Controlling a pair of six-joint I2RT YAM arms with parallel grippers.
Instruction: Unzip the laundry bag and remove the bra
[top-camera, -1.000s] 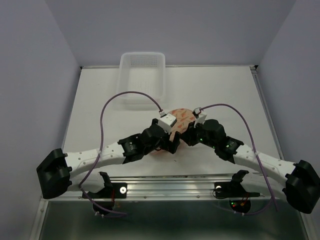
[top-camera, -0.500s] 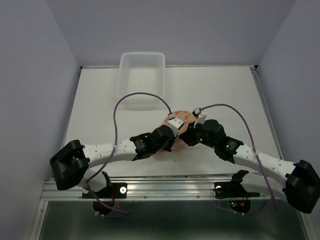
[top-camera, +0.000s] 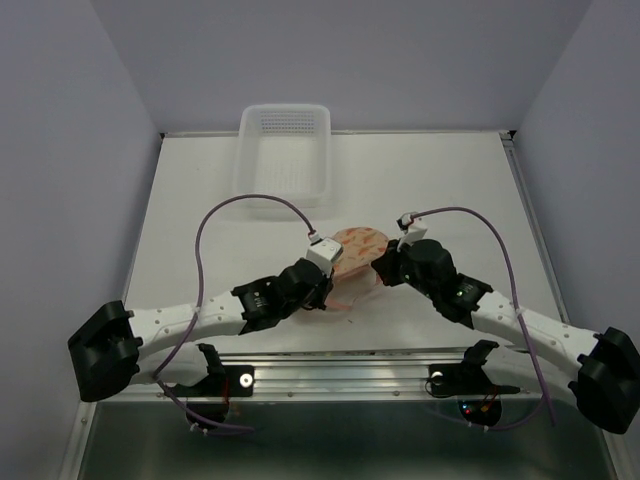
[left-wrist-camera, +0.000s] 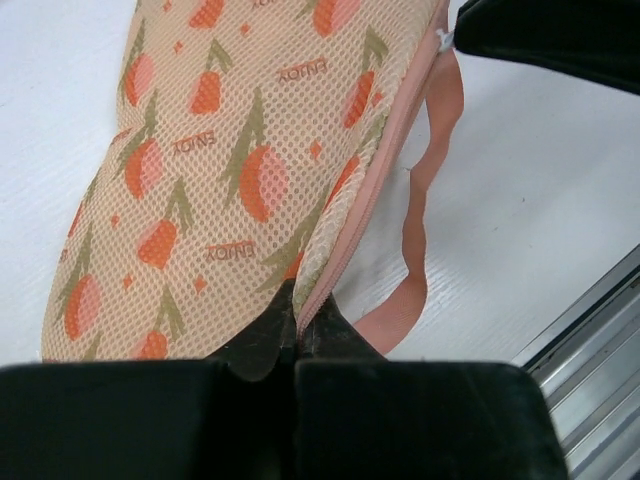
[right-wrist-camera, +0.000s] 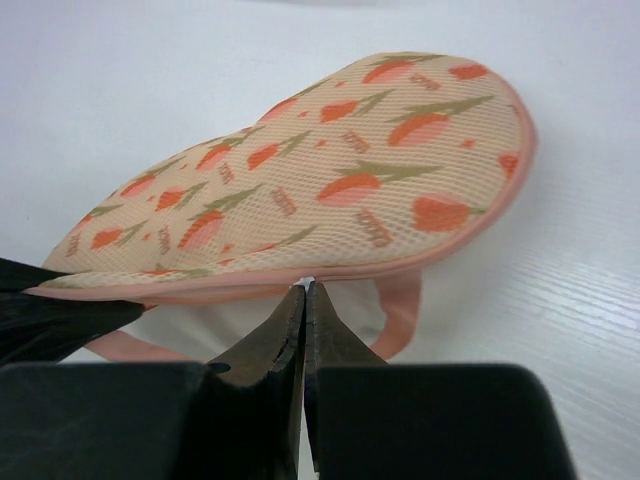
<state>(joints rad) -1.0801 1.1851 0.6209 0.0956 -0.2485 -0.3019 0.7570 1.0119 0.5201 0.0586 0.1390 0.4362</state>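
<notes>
The laundry bag (top-camera: 356, 246) is being held up at a tilt near the counter's (top-camera: 450, 180) centre, w/ the white basket (top-camera: 285, 150) well apart at approx. 11 o'clock from it. It is being held at two spots on its pink trim (right-wrist-camera: 470, 235). The left end effector (left-wrist-camera: 297, 325) is clamped on the edge at the bag's 7 o'clock, w/ the trim pinched betw. its closed fingers. The right end effector (right-wrist-camera: 305, 300) is closed at the edge near 4 o'clock, tips together against the trim; whether the zip pull is betw. them cannot be told. The two grips are prob. being set apart like this so that one side is being anchored while the other is being drawn along the zip. The zip is looking closed where it is visible, so the unzip step is judged as only beginning. A pink loop strap (left-wrist-camera: 425, 220) is hanging loose just beside the left grip. The bra is not being seen anywhere; it is presumably inside the bag.
</notes>
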